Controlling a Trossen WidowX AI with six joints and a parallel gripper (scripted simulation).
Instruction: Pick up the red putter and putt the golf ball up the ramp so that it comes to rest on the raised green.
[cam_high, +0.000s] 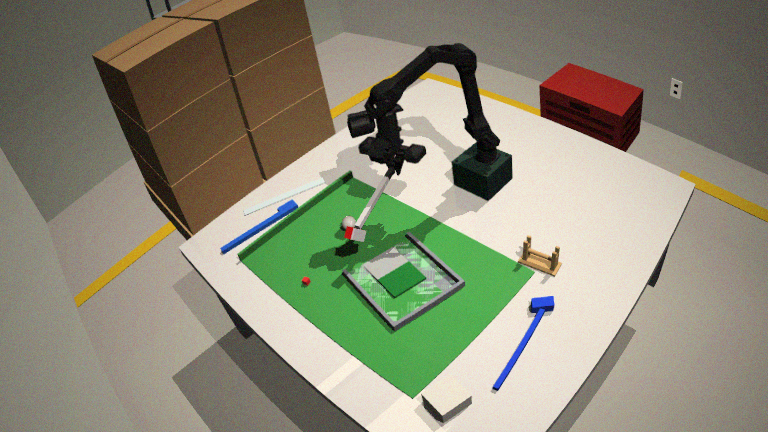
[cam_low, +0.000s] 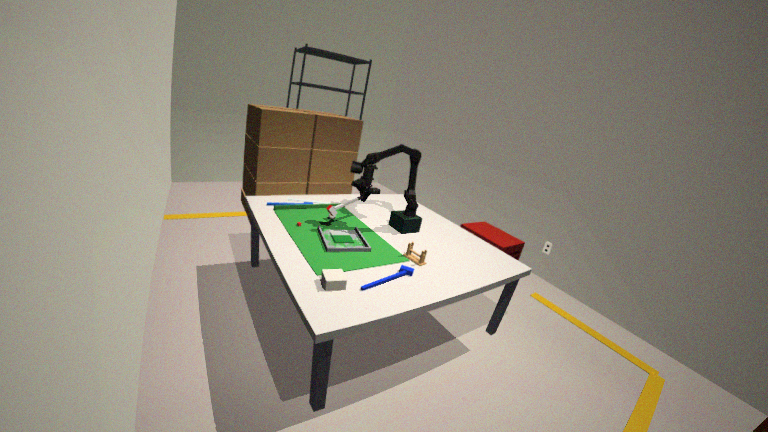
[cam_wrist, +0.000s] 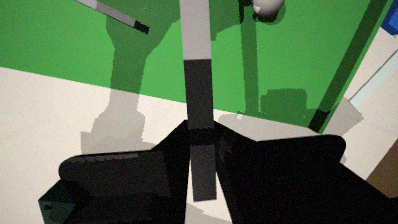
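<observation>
My gripper (cam_high: 396, 167) (cam_low: 364, 197) (cam_wrist: 197, 124) is shut on the dark grip of the red putter, whose pale shaft (cam_high: 374, 201) (cam_low: 348, 204) (cam_wrist: 196, 30) slants down over the green mat (cam_high: 300, 252) (cam_low: 300, 241). The red and grey putter head (cam_high: 354, 233) appears slightly above the mat, close beside the golf ball (cam_high: 348, 221) (cam_wrist: 267, 6); whether they touch is unclear. The head is outside the wrist view. The pale ramp (cam_high: 384, 264) leads to the raised green (cam_high: 401, 279) (cam_low: 341, 238), inside a grey-railed frame (cam_high: 393, 325). No ball shows on the raised green.
A green rail (cam_high: 295, 217) edges the mat, with a blue putter (cam_high: 257, 229) and a pale strip (cam_high: 284, 197) beyond it. A small red cube (cam_high: 305, 281) lies on the mat. A wooden rack (cam_high: 539, 262), another blue putter (cam_high: 518, 349) and a pale block (cam_high: 446, 400) are on the table.
</observation>
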